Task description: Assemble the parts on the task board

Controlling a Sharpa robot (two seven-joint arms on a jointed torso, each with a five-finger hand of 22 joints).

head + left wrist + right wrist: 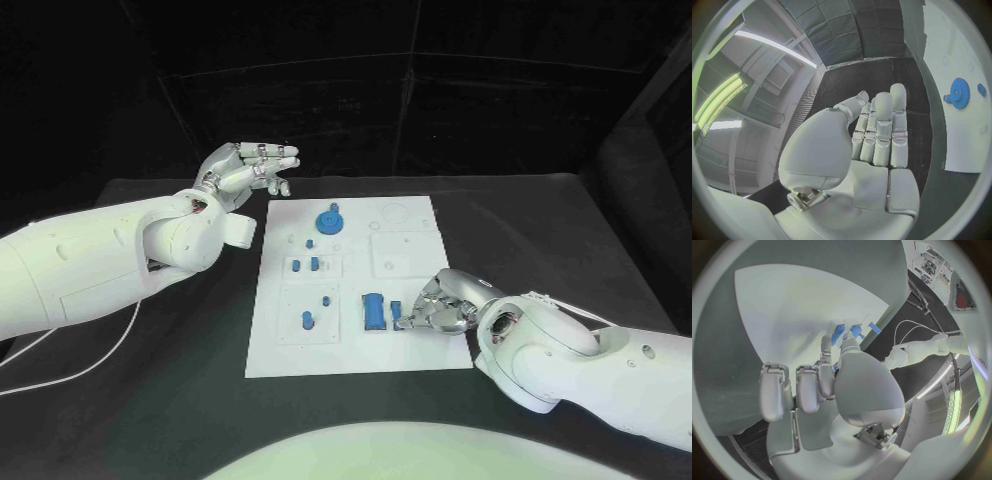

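The right hand [444, 305] hovers over a blue part [397, 313] in the board's [404, 350] near half; push straight down. The left hand [248, 168] holds nothing, fingers apart.

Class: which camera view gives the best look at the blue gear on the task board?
The left wrist view: the blue gear shows large, its toothed rim plain. The head view shows the gear small, at the far end of the task board. In the right wrist view I cannot make it out.
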